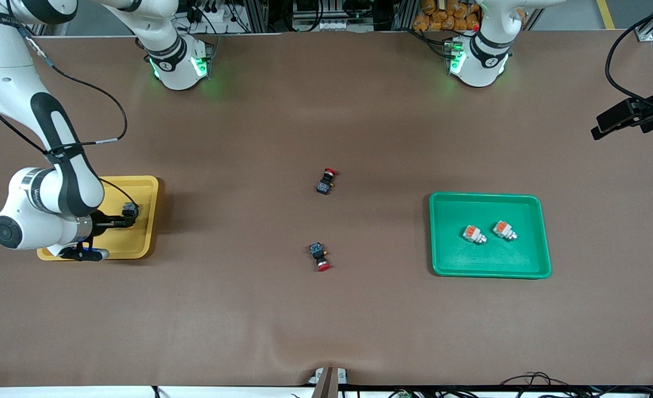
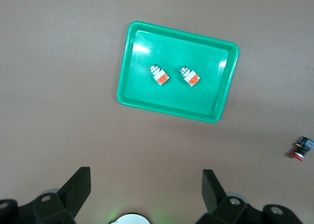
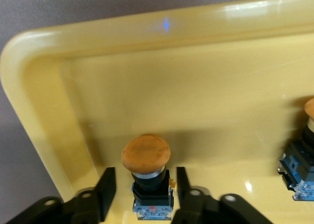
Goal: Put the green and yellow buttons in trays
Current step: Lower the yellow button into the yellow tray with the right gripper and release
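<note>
While the right hand (image 3: 142,194) sits low inside the yellow tray (image 1: 148,190), its fingers stand slightly apart on either side of a yellow-capped button (image 3: 146,154), and we judge the grip to be just letting go, though from the right wrist view we cannot tell whether the pads are clear of the body; a second yellow-capped button (image 3: 303,150) rests in the same tray, just beside the first; both grey-bodied buttons, one (image 1: 473,234) and the other (image 1: 503,230), lie in the green tray (image 1: 545,260), so the task looks all but done. Our main worry is the lift out of the yellow tray; if a finger drags on the button's body, it could tip the button or carry it toward the rim. A sideways pull could also knock the neighbouring button; a straight rise with wider fingers would avoid both. Two red-capped buttons (image 1: 326,181) (image 1: 319,257) lie on the table (image 1: 326,331) between the yellow tray and the green one; we should leave them there. The left hand (image 2: 144,185) waits high over the table near the green tray, fingers spread wide, holding nothing.
</note>
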You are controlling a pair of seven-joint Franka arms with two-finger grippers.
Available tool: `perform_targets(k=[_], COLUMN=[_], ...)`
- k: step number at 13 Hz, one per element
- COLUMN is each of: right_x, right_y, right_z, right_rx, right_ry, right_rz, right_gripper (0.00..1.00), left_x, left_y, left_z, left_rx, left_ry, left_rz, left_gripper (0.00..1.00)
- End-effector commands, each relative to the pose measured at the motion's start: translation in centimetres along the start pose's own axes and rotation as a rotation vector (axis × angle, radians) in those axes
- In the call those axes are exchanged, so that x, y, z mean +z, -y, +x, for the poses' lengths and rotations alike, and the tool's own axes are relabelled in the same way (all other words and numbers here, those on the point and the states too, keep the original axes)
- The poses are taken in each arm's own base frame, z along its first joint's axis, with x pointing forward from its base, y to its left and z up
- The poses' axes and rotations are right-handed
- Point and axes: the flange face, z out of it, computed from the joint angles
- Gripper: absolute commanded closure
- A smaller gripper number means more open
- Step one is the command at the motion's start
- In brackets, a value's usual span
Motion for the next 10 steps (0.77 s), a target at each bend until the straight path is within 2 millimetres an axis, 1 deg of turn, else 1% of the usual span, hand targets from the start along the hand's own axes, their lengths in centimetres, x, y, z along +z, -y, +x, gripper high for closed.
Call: perform_targets(k=[1,2,4,6,7,8,9,10], right_x=[-0.6,-1.0,-3.5,-7.6,-9.6,-11.8,-14.4,-16.6], right_y=[0.9,1.9,3.8,8.0,9.2,10.0,10.9,12.2], right_z=[0.0,0.0,0.1,-0.3,-0.6,-0.8,-1.3,-1.7], right_rx=[-0.014,-0.024,-0.050,-0.112,-0.112,-0.116,-0.145,-0.193], right_ry=[0.002,0.004,0.031,0.093,0.108,0.098,0.073,0.049], right_rz=[-0.011,-0.010,-0.009,-0.014,-0.021,-0.023,-0.022,-0.018], right_gripper=[0.00,0.00,0.00,0.00,0.00,0.00,0.00,0.00], left_x=[-0.3,-0.4,-1.0,-1.0,-0.7,-0.4,-0.3,-0.4], left_y=[-0.9,-1.2,-1.1,-0.9,-0.9,-1.4,-1.6,-1.4], left_z=[-1.3,-1.8,-3.1,-3.6,-3.9,-4.4,-4.6,-4.6], left_rx=[0.023,0.030,0.037,0.049,0.054,0.068,0.073,0.068], left_ry=[-0.007,-0.007,-0.019,-0.021,-0.021,-0.033,-0.044,-0.047], left_rz=[-0.012,-0.007,-0.003,0.017,0.046,0.069,0.073,0.071], left_gripper=[0.00,0.00,0.00,0.00,0.00,0.00,0.00,0.00])
